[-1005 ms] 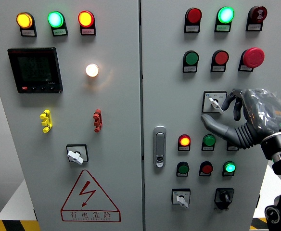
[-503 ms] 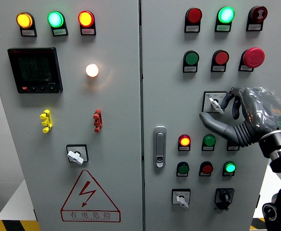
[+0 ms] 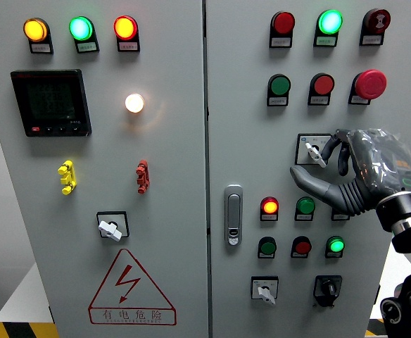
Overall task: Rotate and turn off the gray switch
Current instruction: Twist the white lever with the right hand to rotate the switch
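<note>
- Only one view, from the head camera, is given; in it a pale grey metal control cabinet (image 3: pixel 191 296) with two doors is seen, carrying lamps, push buttons and rotary switches.
- On the right door, in the third row down and just below a row of green and red round buttons, the small gray rotary switch with a white lever, set in a black square frame (image 3: pixel 314 150), is found.
- The right hand, a dark grey jointed hand under a clear plastic cover (image 3: pixel 346 172), is brought in from the picture's right, and its fingertips (image 3: pixel 330 146) are placed at the switch's lever, with the thumb stretched out underneath; the lever is judged to be touched but not pinched, as the thumb stands clear of it.
- The left hand is not shown.
- The lever is seen tilted, so the turn is judged to be unfinished.
- For a good turn, contact should be kept on both sides of the lever, the wrist should be rolled about the switch's own axis, and pressure into the panel should be kept light so that slipping is avoided.
- The red mushroom-shaped stop button (image 3: pixel 369 84) above should be left untouched.
</note>
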`<state>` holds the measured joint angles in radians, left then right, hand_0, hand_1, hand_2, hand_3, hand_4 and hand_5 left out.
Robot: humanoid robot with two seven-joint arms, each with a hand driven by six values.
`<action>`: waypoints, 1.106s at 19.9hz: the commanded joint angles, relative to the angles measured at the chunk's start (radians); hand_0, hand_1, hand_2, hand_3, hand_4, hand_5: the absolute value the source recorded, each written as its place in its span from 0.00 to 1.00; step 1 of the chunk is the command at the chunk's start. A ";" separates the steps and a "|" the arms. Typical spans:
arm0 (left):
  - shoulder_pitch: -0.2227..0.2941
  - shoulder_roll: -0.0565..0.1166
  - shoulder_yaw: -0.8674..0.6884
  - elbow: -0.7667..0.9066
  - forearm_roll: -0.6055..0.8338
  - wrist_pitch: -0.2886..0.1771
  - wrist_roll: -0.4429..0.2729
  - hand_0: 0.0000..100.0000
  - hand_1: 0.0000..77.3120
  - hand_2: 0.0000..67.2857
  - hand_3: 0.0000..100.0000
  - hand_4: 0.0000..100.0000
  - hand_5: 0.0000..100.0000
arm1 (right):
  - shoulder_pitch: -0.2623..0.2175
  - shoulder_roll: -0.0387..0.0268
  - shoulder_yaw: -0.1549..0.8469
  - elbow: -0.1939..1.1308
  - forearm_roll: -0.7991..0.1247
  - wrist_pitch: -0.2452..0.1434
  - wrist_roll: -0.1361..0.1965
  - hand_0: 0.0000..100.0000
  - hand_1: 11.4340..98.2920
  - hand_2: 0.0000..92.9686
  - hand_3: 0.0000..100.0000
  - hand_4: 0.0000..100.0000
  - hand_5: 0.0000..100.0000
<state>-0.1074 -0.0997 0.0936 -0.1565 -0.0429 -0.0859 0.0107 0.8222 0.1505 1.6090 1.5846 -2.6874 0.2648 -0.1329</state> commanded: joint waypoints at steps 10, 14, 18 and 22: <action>0.000 0.000 0.000 0.000 0.000 0.000 0.000 0.34 0.00 0.18 0.22 0.12 0.12 | -0.001 -0.0048 -0.011 0.002 0.000 -0.012 -0.005 0.13 0.20 0.71 0.91 1.00 0.93; 0.000 0.000 0.000 0.000 0.000 0.000 0.000 0.34 0.00 0.18 0.22 0.12 0.12 | 0.000 -0.0048 -0.020 0.000 -0.002 -0.012 -0.013 0.15 0.19 0.71 0.91 1.00 0.93; 0.000 0.000 0.000 0.000 0.000 0.000 0.000 0.34 0.00 0.18 0.22 0.12 0.12 | 0.002 -0.0063 -0.029 0.000 -0.008 -0.012 -0.025 0.15 0.19 0.71 0.91 1.00 0.94; 0.000 0.000 0.000 0.000 0.000 0.000 0.000 0.34 0.00 0.18 0.22 0.12 0.12 | 0.003 -0.0079 -0.034 -0.002 -0.008 -0.012 -0.030 0.12 0.21 0.73 0.91 1.00 0.94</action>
<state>-0.1074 -0.0997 0.0936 -0.1565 -0.0429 -0.0859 0.0107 0.8239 0.1440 1.5767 1.5836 -2.6951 0.2529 -0.1610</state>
